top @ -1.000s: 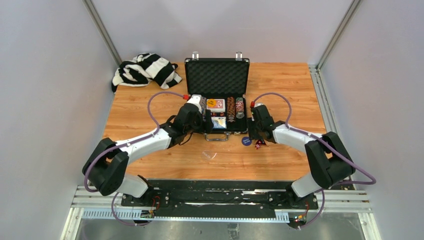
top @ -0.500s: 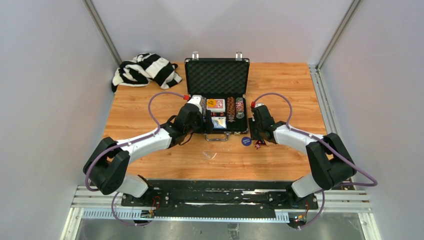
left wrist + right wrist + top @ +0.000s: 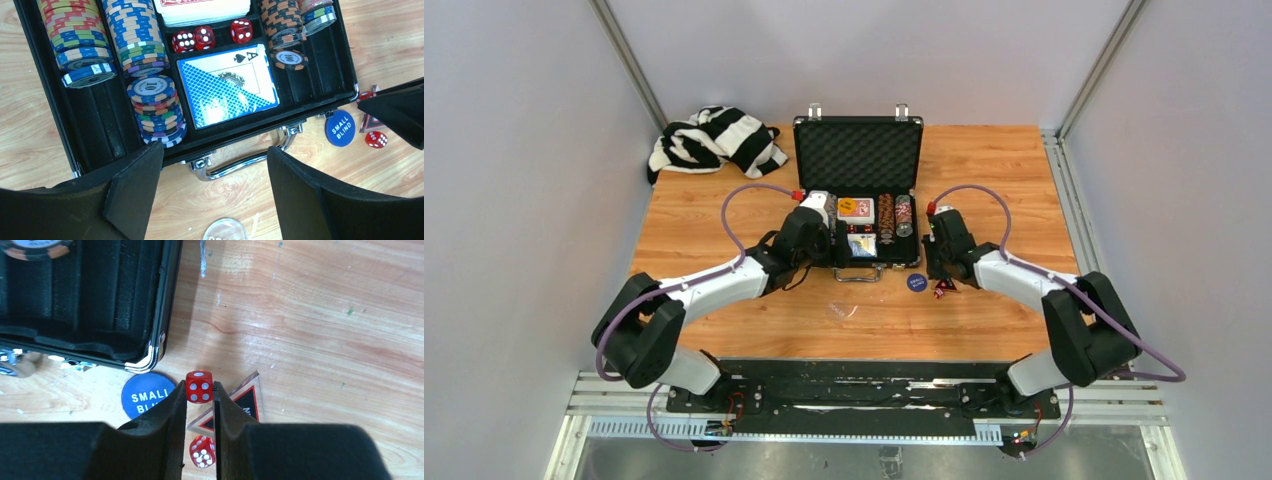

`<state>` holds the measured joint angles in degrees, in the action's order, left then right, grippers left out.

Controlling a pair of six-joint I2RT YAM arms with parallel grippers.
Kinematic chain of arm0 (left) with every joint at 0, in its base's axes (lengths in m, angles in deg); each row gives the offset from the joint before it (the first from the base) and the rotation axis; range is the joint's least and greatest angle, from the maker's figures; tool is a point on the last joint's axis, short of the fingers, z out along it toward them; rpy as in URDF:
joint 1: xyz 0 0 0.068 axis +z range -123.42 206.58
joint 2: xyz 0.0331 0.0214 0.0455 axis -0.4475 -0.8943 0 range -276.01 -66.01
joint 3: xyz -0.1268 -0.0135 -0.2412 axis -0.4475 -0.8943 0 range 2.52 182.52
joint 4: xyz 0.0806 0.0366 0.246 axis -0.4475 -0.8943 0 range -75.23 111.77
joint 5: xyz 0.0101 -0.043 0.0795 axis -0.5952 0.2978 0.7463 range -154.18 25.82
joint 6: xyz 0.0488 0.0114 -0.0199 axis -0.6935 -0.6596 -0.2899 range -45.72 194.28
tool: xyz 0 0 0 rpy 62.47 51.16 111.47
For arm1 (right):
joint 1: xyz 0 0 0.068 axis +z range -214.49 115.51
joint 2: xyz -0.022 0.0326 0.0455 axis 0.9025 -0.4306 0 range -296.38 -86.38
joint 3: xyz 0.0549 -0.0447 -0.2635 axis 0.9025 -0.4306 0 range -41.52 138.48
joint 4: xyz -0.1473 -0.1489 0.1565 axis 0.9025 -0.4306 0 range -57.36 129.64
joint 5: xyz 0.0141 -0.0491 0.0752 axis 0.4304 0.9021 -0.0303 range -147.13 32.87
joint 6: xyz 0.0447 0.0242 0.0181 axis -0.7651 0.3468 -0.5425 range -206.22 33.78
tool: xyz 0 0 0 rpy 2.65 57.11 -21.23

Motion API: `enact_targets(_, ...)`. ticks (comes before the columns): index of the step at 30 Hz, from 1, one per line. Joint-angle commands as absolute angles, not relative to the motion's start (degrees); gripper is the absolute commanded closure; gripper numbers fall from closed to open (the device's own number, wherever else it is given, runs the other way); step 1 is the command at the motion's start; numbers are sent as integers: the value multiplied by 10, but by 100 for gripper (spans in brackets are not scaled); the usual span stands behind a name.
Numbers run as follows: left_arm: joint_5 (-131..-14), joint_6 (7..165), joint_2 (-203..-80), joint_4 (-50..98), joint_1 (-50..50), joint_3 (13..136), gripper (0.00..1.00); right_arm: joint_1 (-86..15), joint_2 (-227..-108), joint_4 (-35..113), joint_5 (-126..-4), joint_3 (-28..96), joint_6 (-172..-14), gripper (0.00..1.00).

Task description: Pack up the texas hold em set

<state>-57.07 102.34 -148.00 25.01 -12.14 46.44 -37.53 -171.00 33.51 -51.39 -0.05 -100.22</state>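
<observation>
Where I can read anything, the blue round button point(image 3: 146, 397) says "SMALL BLIND", one blue chip point(image 3: 151, 89) in the case shows "10", and the blue card deck point(image 3: 227, 87) has an ace of spades on top. The open black briefcase point(image 3: 100, 125) sits mid-desk point(image 3: 325, 340), with bare wood free to its right. Just off its front right corner, my right gripper point(image 3: 199, 388) is pinching a red die point(image 3: 199, 386); a second die point(image 3: 202, 451) lies close by. My left gripper point(image 3: 214, 150) hangs spread above the silver handle point(image 3: 235, 165).
</observation>
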Motion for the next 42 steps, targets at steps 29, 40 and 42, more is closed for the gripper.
enact_targets(29,-523,1041,-1303,139,-52,411,21,-277,-1996,221,-550,451,-972,91)
enact_targets(40,-532,1036,-1309,149,-40,403,21,-269,-2084,197,-558,534,-962,91)
enact_targets(42,-531,1035,-1310,149,-39,402,21,-269,-2085,196,-558,534,-962,91)
